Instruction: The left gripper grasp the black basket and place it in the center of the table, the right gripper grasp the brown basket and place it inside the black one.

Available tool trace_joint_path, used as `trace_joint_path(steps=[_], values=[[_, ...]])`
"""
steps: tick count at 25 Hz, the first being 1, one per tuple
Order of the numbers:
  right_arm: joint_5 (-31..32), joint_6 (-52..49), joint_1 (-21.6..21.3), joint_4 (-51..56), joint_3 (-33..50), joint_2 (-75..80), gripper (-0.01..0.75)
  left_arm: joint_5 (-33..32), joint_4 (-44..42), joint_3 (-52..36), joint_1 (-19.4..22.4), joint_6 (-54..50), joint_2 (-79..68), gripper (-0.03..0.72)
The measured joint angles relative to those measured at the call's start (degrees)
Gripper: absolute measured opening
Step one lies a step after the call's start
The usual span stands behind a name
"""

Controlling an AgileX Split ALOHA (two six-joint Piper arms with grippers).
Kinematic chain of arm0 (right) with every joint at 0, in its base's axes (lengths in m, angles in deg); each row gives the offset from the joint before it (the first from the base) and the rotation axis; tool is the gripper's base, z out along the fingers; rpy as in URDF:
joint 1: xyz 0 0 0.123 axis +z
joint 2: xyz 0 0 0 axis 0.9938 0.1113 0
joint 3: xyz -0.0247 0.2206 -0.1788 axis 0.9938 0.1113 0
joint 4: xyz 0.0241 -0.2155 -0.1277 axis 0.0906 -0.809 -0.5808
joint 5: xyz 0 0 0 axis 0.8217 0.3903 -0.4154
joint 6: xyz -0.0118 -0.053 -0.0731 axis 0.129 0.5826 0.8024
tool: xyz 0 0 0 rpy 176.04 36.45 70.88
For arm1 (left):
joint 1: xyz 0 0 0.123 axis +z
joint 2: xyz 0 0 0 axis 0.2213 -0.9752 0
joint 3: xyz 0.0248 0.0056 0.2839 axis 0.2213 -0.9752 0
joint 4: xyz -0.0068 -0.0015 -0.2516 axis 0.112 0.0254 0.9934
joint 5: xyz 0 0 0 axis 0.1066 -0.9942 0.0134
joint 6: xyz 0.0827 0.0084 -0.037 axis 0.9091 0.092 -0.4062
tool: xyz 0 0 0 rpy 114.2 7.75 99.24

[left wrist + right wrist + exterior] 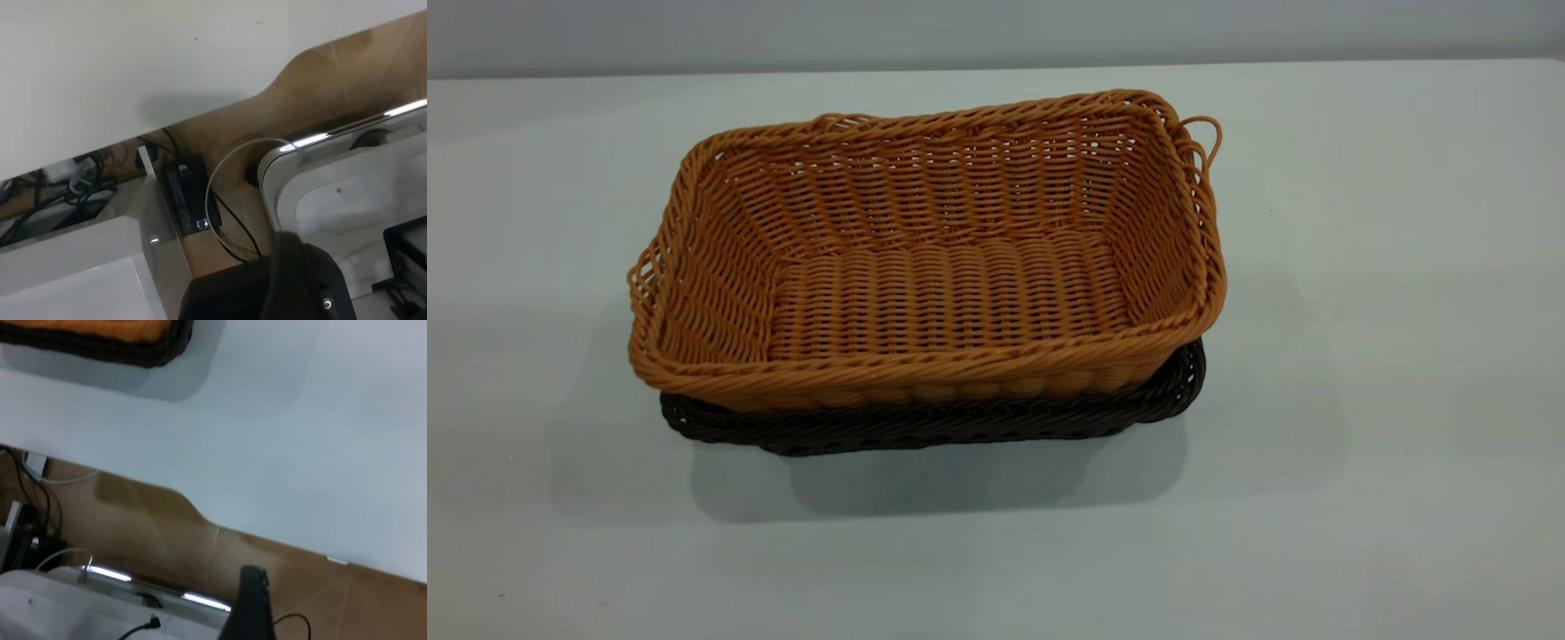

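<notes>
The brown basket [951,293] sits nested inside the black basket [960,422], tilted a little, near the middle of the table [1360,356]. Only the black basket's rim shows beneath it. Neither arm shows in the exterior view. In the right wrist view a corner of the black basket [133,350] with the brown basket [100,328] in it lies far from my right gripper [252,607], which hangs beyond the table's edge over the floor. Only a dark part of my left gripper [293,280] shows, also off the table; no basket is in that view.
Beyond the table's edge lie a wooden floor [300,587], loose cables and a black power brick [189,200], and white equipment housings [347,193]. Bare tabletop surrounds the baskets on all sides.
</notes>
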Motion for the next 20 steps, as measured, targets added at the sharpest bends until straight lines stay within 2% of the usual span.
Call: trace_joint_path(steps=[20], values=[[1.1,0.0,-0.5,0.6,1.6,-0.3,0.574,0.5,0.0,0.0,0.0,0.0,0.1,0.435]])
